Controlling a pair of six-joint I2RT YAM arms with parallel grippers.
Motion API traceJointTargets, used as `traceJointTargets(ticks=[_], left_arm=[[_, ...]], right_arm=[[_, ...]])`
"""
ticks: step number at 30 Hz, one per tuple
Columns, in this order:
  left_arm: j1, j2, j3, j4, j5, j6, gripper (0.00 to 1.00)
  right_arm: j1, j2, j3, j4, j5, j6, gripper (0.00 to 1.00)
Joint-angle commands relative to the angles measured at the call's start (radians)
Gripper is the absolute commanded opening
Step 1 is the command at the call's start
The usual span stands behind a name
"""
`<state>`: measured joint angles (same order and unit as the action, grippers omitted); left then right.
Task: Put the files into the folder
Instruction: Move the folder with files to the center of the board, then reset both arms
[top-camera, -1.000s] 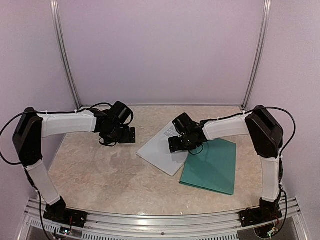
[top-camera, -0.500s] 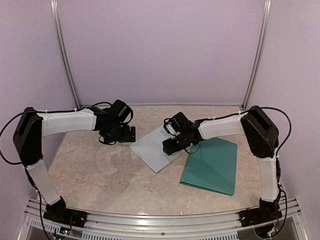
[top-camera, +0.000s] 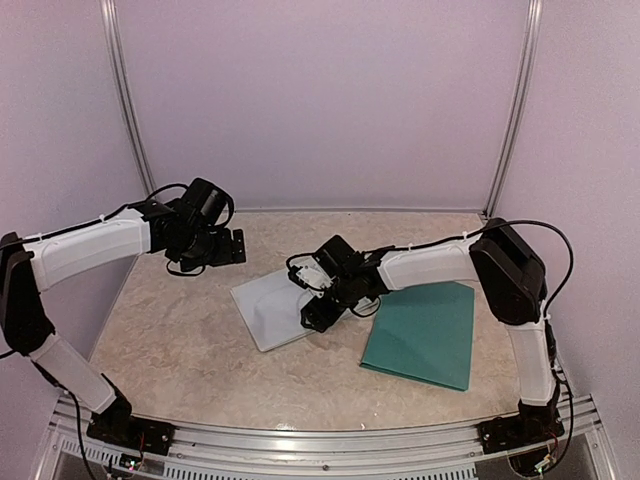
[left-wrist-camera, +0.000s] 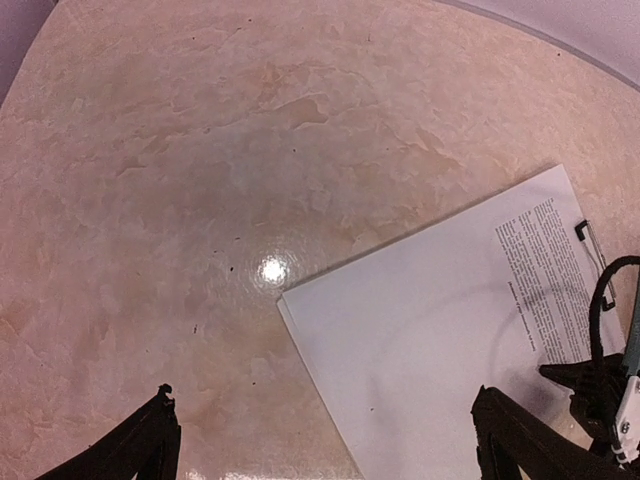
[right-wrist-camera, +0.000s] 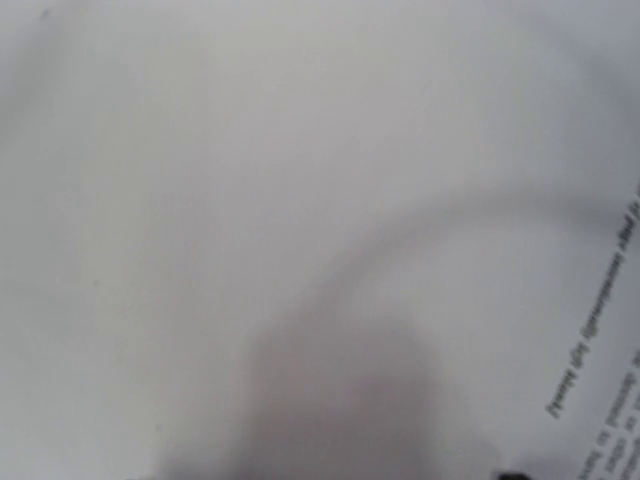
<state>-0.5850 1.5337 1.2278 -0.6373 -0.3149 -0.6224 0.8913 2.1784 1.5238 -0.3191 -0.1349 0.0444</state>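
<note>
Seen from above, the right claw (top-camera: 312, 314) sits low on the files (top-camera: 260, 310), a stack of white printed sheets, at the stack's edge nearest the folder (top-camera: 420, 335). Its jaws are lost against its own dark body, but they are partly open and resting on the paper. The teal folder lies flat and closed on the counter (top-camera: 170, 340), just behind that claw, under its forearm. The arm hides whether folder and sheets touch. The left claw (top-camera: 233, 247) hangs released and empty, well beyond the stack's far corner. That looks like a waiting post, perhaps to lift the cover.

Below the left claw (left-wrist-camera: 335, 455), its jaws are spread wide with nothing between them. The sheets' corner lies ahead of the gap, nearer one fingertip (left-wrist-camera: 510, 445). The right claw's dark tip rests beyond, on the stack's printed margin.

Close under the right claw, only blurred white paper shows, with text (right-wrist-camera: 600, 340) along one edge. With the folder closed, no sheet can go in yet.
</note>
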Motion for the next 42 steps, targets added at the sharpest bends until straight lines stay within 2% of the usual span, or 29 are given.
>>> traceJointTargets(ticks=[1,5,10,15,16,17,23,27,32,42], left_arm=[[0.008,-0.030,-0.026,-0.040,-0.013,-0.003,0.99],[0.007,-0.040,-0.047,-0.013,0.013,-0.004,0.99],[0.007,-0.086,-0.101,0.072,0.035,0.006,0.99],[0.005,-0.162,-0.143,0.156,0.036,0.036,0.99],[0.005,-0.177,-0.150,0.171,0.033,0.046,0.99],[0.005,-0.189,-0.158,0.189,0.031,0.060,0.99],[0.010,-0.327,-0.270,0.396,0.019,0.159,0.99],[0.023,-0.433,-0.345,0.525,0.010,0.218,0.99],[0.028,-0.496,-0.360,0.567,0.013,0.295,0.99],[-0.007,-0.569,-0.442,0.684,-0.055,0.416,0.99]], right_arm=[[0.020,0.003,-0.090,-0.156,0.029,0.002,0.74],[0.012,-0.094,-0.144,-0.129,0.077,0.014,0.77],[0.011,-0.288,-0.220,0.003,0.125,0.015,0.85],[-0.002,-0.445,-0.258,0.037,0.267,0.033,0.91],[-0.011,-0.467,-0.264,0.037,0.305,0.045,0.98],[-0.019,-0.496,-0.280,0.048,0.345,0.058,0.99],[-0.070,-0.741,-0.473,0.268,0.575,0.078,0.99],[-0.124,-0.871,-0.581,0.382,0.623,0.065,0.99],[-0.139,-0.934,-0.624,0.419,0.704,0.019,0.99],[-0.140,-1.020,-0.700,0.485,0.731,-0.028,0.99]])
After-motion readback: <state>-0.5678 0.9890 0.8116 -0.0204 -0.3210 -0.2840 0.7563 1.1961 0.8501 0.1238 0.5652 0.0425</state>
